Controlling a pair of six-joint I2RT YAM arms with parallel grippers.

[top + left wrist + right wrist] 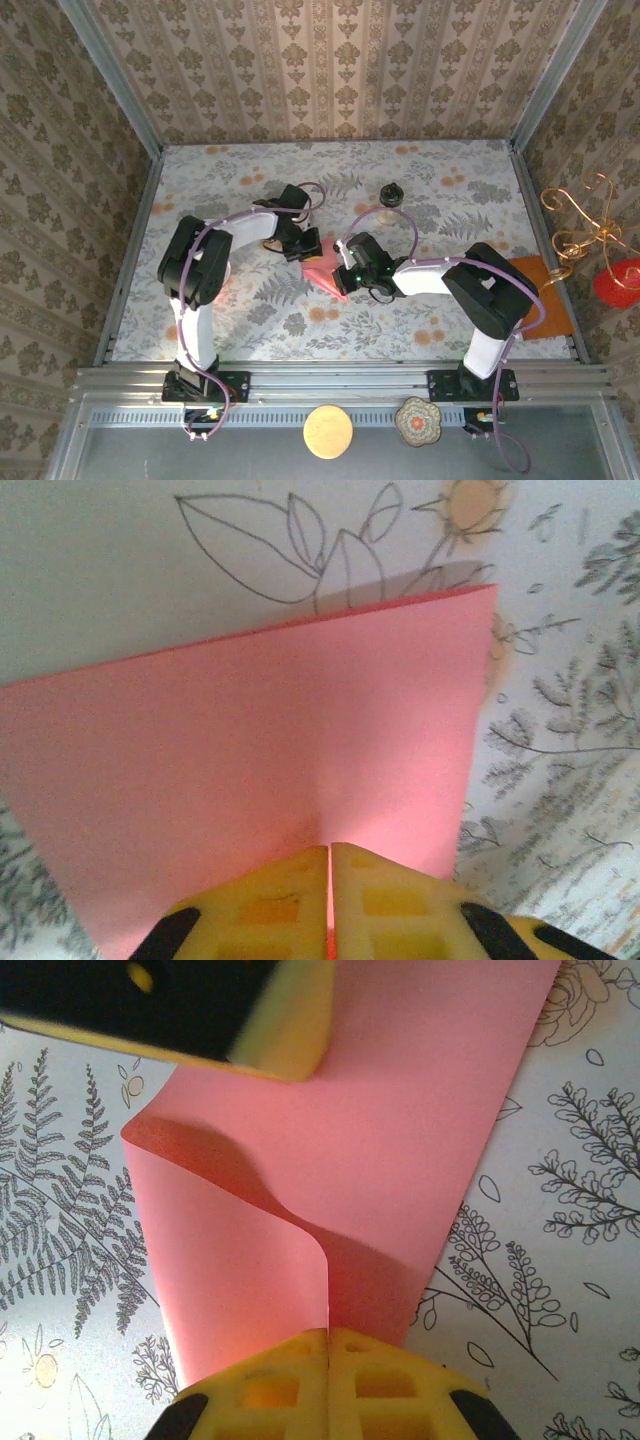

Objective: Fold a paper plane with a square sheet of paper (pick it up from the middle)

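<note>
Fern-printed tabletop [470, 190] lies open around the dark-lidded jar [391, 194]. On the arm-base side of that jar, slightly left of it, the square sheet of paper [325, 272] is held by the right arm. The left pincer [330, 852] is slightly open above the sheet. The right pincer [328, 1338] pinches one edge, where the paper bows in a soft curl. No dart shape shows, so I judge nearly all the folding is left. Walls stand well beyond the jar.

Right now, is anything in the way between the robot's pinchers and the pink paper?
No, nothing visible is in the way. The left gripper is just above the paper, and the right gripper is pinching the square sheet of paper directly, with its fingers closed on it.
</note>
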